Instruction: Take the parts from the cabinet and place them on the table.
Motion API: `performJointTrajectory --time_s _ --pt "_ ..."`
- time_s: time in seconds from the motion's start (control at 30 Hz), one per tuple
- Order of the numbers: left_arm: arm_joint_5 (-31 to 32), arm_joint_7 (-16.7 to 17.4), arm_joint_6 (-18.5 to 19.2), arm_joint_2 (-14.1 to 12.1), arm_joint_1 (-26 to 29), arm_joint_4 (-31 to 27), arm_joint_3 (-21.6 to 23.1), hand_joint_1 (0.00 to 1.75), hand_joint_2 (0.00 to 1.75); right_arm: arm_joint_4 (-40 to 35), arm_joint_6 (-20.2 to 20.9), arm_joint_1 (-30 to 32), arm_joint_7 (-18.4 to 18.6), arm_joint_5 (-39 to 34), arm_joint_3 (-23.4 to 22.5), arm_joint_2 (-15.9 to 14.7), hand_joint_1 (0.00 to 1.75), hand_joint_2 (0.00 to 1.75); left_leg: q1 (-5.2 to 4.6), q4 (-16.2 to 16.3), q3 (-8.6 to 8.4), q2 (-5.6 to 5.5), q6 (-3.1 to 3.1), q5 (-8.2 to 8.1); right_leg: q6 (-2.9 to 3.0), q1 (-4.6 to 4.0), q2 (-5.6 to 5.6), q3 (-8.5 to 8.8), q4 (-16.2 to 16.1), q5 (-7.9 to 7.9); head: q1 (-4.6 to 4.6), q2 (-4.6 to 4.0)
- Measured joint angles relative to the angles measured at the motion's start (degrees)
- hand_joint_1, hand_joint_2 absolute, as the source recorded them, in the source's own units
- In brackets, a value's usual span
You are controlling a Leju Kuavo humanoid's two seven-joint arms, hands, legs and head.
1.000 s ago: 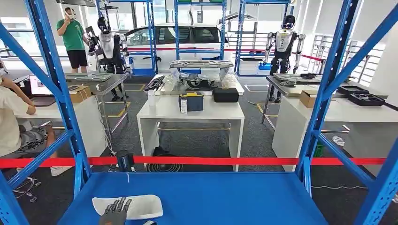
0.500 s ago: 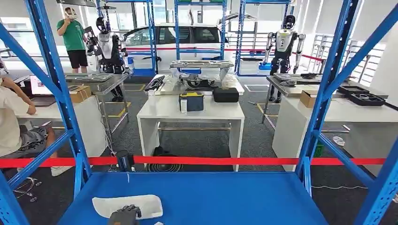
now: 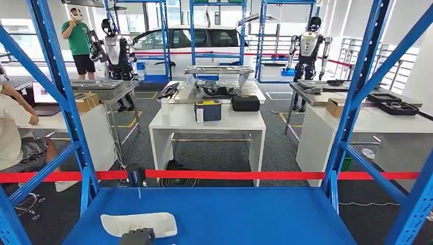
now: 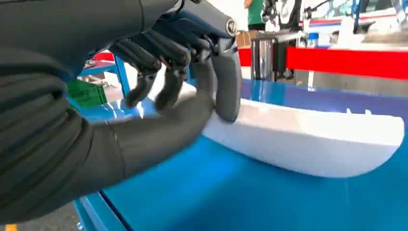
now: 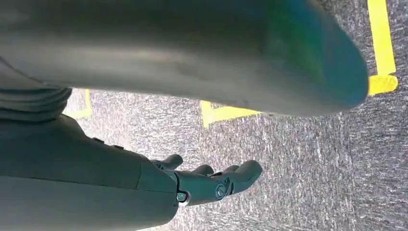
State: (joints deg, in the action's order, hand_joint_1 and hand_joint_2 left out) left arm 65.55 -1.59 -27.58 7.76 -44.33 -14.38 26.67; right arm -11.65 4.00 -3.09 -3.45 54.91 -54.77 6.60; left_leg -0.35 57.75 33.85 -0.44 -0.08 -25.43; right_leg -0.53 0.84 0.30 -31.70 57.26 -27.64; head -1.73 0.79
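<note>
The left hand (image 3: 137, 236) has curled its fingers (image 4: 169, 79) and thumb over the white part (image 3: 139, 223), which lies near-left on the blue shelf (image 3: 230, 214); the right hand (image 5: 211, 180) hangs loosely spread, holding nothing.

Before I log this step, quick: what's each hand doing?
Left hand: fingers curled over the white part on the blue shelf.
Right hand: open, holding nothing.
</note>
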Motion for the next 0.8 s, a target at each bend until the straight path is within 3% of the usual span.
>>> performJointTrajectory --time_s 0.03,0.2,0.33,0.57,0.7,0.8 --pt "-0.05 -0.18 -0.34 -0.05 0.05 0.00 -0.31 0.00 1.75 0.00 0.00 0.00 0.00 0.22 0.00 0.00 0.00 0.00 0.00 0.00 0.00 0.00 0.00 0.00 0.00 0.00 0.00 0.00 0.00 0.00 0.00 0.00" --pt "0.02 -1.69 -3.25 -0.24 0.27 -0.02 -1.40 0.00 1.75 0.00 0.00 -0.01 0.00 0.72 0.00 0.02 0.00 0.00 0.00 0.00 0.00 0.00 0.00 0.00 0.00 0.00 0.00 0.00 0.00 0.00 0.00 0.00" --pt "-1.44 -8.89 -7.94 -0.22 0.22 -0.15 -3.55 0.00 1.75 0.00 0.00 -0.03 0.00 1.09 0.00 0.09 0.00 0.00 0.00 0.00 0.00 0.00 0.00 0.00 0.00 0.00 0.00 0.00 0.00 0.00 0.00 0.00" --pt "-3.32 -15.83 -6.80 -0.29 -1.62 -0.72 -6.74 0.00 1.75 0.00 0.02 -0.02 0.00 1.33 -0.07 0.13 0.00 0.00 0.00 0.00 0.00 -0.01 0.00 0.01 0.00 0.00 0.00 -0.01 0.00 0.00 0.00 0.00" --pt "-1.13 -14.45 -3.39 -0.55 -4.27 -1.03 -7.04 0.00 1.75 0.00 0.53 0.02 0.02 1.33 -0.17 0.13 0.00 0.00 0.00 0.00 -0.01 0.01 0.00 0.01 0.00 0.00 -0.01 -0.01 0.03 0.00 0.00 0.00" --pt "2.18 -10.77 0.31 -0.53 -5.30 -0.98 -6.95 0.00 1.75 0.00 0.87 0.02 -0.15 1.46 -0.20 0.13 0.00 0.00 0.00 0.00 -0.01 0.01 0.00 0.01 0.00 0.00 0.00 -0.01 0.02 0.00 0.00 -0.02"
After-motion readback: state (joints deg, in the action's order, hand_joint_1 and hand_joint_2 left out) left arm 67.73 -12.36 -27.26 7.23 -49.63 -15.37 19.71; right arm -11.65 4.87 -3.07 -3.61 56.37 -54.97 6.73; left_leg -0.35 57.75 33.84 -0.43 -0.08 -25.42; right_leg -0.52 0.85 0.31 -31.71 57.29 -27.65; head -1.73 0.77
